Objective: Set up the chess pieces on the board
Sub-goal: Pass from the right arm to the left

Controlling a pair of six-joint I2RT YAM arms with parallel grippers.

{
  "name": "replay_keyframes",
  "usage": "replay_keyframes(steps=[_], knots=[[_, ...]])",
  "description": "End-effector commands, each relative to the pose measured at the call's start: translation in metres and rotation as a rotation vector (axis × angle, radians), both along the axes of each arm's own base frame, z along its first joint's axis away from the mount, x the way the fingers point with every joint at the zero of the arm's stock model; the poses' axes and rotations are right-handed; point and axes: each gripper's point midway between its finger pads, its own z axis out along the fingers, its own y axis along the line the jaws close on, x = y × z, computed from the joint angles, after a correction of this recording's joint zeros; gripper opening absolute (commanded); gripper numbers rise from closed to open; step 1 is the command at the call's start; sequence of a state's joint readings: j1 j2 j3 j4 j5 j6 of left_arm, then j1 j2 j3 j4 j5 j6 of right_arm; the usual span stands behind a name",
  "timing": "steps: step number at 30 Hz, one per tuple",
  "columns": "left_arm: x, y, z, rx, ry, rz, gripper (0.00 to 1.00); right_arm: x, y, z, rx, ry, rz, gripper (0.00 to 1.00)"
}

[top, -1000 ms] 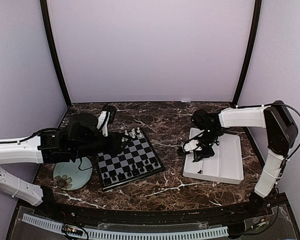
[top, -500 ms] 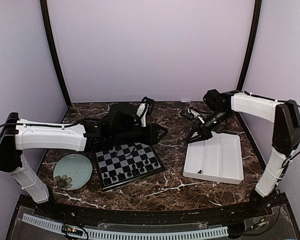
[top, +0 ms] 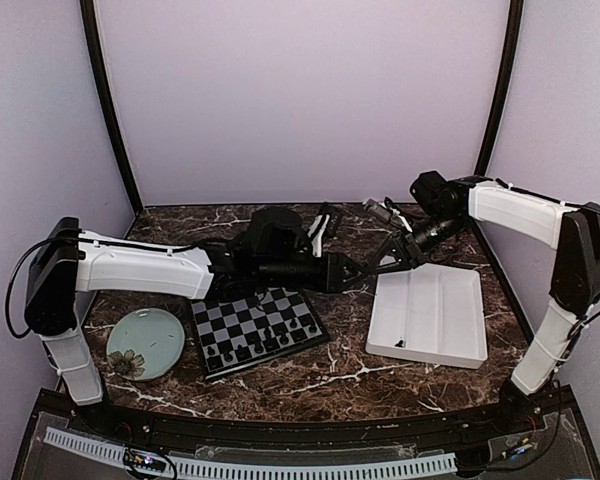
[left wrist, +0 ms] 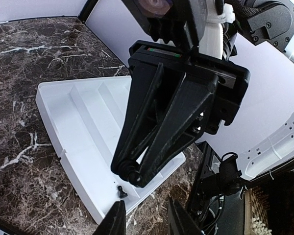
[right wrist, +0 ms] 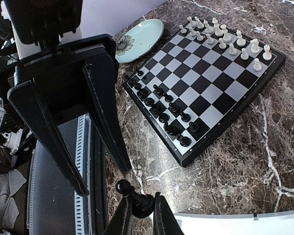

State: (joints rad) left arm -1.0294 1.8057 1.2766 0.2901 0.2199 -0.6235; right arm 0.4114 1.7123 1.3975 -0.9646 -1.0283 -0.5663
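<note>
1. Two arms meet above the table [top: 350, 378], over the gap between the board [top: 230, 320] and the tray [top: 430, 320].
2. Right fingers [left wrist: 143, 159]: clenched on a black piece [right wrist: 139, 201], which is held clear of the table and lies tilted between the tips.
3. Left fingers [right wrist: 107, 112]: spread apart and released. The tips are near the held piece, and no contact shows.
4. Board: white pieces [right wrist: 225, 38] stand in a row along one edge. Black pieces [right wrist: 161, 103] stand in two uneven rows along the opposite edge, the one nearer the arm bases.
5. Tray: white, with long compartments. One loose piece [left wrist: 121, 191], black, lies by the rim at the corner nearest the board.
6. Plate [top: 145, 343]: pale green, on the table just beside the board's left edge.
</note>
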Motion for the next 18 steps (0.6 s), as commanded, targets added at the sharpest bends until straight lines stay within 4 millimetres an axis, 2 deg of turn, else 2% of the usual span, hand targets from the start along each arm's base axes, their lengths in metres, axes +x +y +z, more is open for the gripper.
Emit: replay_keyframes(steps=[1,8,18], knots=[[-0.002,-0.008,0.029,-0.087,-0.013,-0.040,0.30,-0.003,0.003,0.019,0.047,-0.031,0.004,0.14],[0.002,-0.010,0.032,-0.106,-0.015,-0.030,0.24,-0.009,0.004,0.019,0.035,-0.055,0.015,0.14],[0.007,-0.009,0.033,-0.116,-0.018,-0.009,0.20,-0.025,0.013,0.020,0.013,-0.107,0.056,0.14]])
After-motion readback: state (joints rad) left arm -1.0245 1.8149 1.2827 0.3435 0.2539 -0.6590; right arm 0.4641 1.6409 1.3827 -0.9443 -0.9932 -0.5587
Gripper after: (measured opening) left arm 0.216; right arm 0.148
